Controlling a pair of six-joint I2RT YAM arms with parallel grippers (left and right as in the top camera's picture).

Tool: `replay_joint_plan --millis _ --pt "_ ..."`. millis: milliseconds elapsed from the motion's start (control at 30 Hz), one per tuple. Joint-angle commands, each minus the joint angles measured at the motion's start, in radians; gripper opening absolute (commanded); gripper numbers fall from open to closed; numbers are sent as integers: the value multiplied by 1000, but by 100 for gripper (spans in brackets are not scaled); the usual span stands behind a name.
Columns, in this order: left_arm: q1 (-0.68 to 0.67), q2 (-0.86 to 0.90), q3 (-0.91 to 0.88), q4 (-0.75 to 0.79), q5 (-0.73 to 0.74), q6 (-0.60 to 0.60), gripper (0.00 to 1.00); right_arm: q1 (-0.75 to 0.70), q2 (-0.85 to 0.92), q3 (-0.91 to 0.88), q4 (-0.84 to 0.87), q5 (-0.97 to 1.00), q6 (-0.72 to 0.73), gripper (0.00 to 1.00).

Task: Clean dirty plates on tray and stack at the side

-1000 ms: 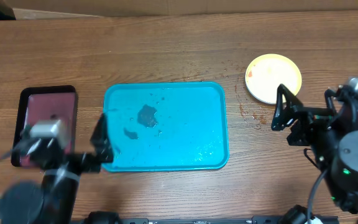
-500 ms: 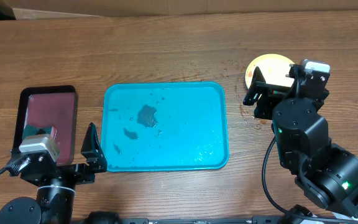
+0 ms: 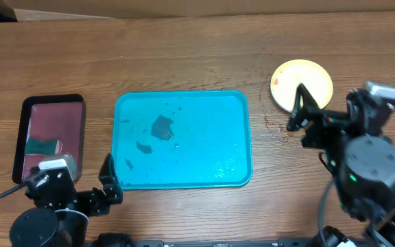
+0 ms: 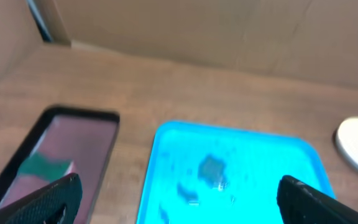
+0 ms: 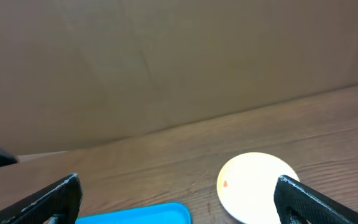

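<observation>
At the near edge of the counter, left end effector hangs with fingers spread wide, gripping nothing, by the tray's near-left corner. Right end effector is likewise spread and empty, just near-side of a pale-yellow plate. That plate sits on the counter, off the tray, beyond its far-right corner. Tray shows dark wet smears. Maroon tray lies left of it, apart.

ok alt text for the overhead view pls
A teal tray with dark smears and no plates sits centred on a wooden table, a pale yellow plate to its upper right and a maroon tray to its left. At the near edge, the left gripper is open by the teal tray's corner, the right gripper open by the plate.
</observation>
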Motion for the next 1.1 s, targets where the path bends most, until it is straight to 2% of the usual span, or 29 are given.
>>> replay_joint_plan --millis 0,200,500,767,1067 --pt "-5 3 3 -72 -12 -7 100 0 -43 3 -26 -56 0 100" --pt "-5 2 3 -255 -13 -8 100 0 -46 3 -42 -56 0 100" --pt "-5 3 3 -254 -12 -7 100 0 -47 3 -49 -56 0 100" --pt "-5 3 3 -254 -12 -7 100 0 -47 3 -196 -57 0 100" --pt "-5 3 3 -254 -12 -7 100 -2 -47 -12 -283 -151 0 100"
